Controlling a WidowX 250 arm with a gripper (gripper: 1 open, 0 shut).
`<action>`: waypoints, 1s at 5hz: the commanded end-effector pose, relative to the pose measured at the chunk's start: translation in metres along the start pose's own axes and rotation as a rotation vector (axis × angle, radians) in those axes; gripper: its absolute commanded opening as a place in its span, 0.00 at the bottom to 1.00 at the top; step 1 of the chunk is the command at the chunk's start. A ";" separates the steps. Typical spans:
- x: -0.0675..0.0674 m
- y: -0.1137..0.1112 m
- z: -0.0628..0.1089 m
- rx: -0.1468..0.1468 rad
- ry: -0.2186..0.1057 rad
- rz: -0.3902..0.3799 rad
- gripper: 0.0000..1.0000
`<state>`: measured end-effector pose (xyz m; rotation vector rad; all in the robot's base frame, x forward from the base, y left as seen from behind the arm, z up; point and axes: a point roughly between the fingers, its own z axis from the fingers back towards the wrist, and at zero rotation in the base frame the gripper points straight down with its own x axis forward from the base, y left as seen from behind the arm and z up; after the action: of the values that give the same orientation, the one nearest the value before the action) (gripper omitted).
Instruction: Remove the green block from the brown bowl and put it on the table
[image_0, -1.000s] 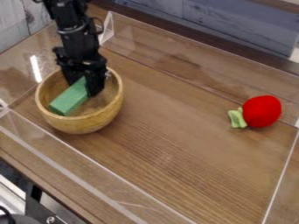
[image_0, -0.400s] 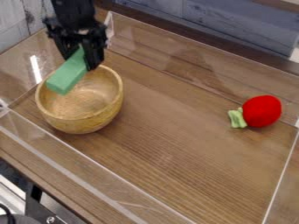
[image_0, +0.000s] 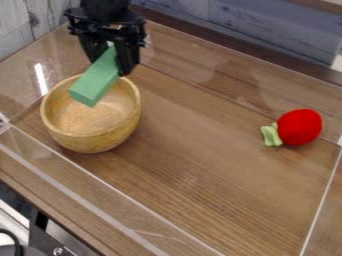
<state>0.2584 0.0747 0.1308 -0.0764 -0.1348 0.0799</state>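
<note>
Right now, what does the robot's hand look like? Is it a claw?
Kind of! The gripper is all black and boxy, with two flat, straight fingers, like a chunky clamp. The arm above it is black too. I cannot make out any cables, labels or markings; the picture is too small for that.
</note>
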 end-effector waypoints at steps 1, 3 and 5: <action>0.001 -0.027 0.008 0.010 -0.038 -0.045 0.00; -0.003 -0.069 -0.008 0.010 -0.022 -0.092 0.00; -0.011 -0.096 -0.025 0.010 0.000 -0.114 0.00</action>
<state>0.2545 -0.0238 0.1068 -0.0591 -0.1134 -0.0356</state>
